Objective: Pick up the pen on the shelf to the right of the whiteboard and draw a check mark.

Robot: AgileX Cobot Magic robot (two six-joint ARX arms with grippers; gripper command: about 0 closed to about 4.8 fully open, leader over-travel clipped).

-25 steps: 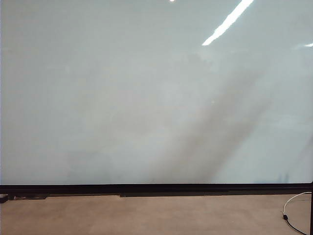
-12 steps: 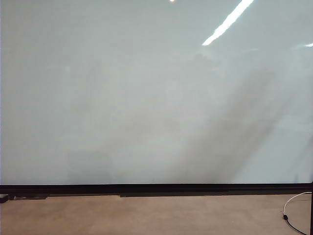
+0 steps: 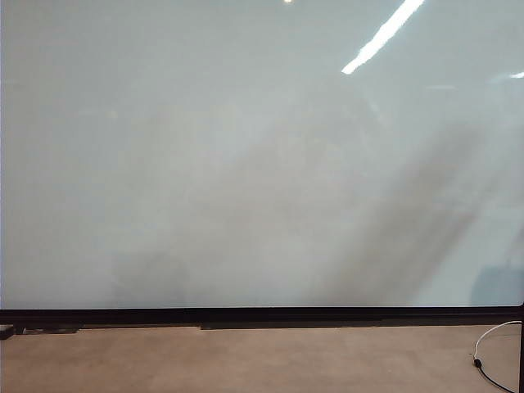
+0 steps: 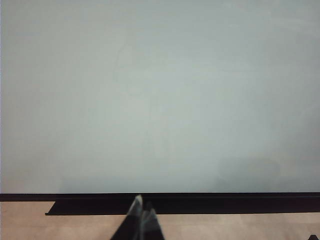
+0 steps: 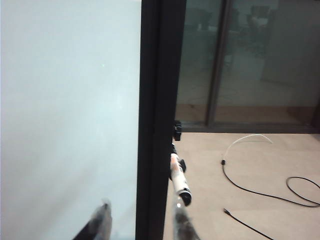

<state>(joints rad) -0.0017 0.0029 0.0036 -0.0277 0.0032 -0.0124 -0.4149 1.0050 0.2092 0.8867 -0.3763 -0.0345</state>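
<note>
The whiteboard (image 3: 246, 164) fills nearly all of the exterior view, a glossy pale grey-white surface with faint smudges and a bright streak of reflected light near its upper right. Its thin black bottom frame (image 3: 262, 316) runs across above a tan floor (image 3: 246, 360), where a cable (image 3: 491, 348) lies at the far right. No arm, gripper or drawn mark shows in this view.

The left gripper (image 4: 141, 220) appears in the left wrist view, pointing level at the board's lower edge, in front of the black frame. Its two blurred fingertips (image 4: 136, 206) lie pressed close together with nothing between them, and they touch nothing that can be made out.

In the right wrist view the right gripper (image 5: 141, 220) faces the board's black side frame (image 5: 155, 120). Its fingers (image 5: 101, 217) are spread apart, one before the white board face and the other before the floor beyond the frame, so the frame's edge lies in line with the gap. They hold nothing. The pen (image 5: 178, 179) sits just beside the frame on its outer side, on a small dark holder (image 5: 176, 131). Its long axis runs steeply, slightly slanted, with the dark end toward the gripper. That end lies just above the finger on that side; whether they touch cannot be told. Dark cables (image 5: 260, 187) trail over the floor beyond.
</note>
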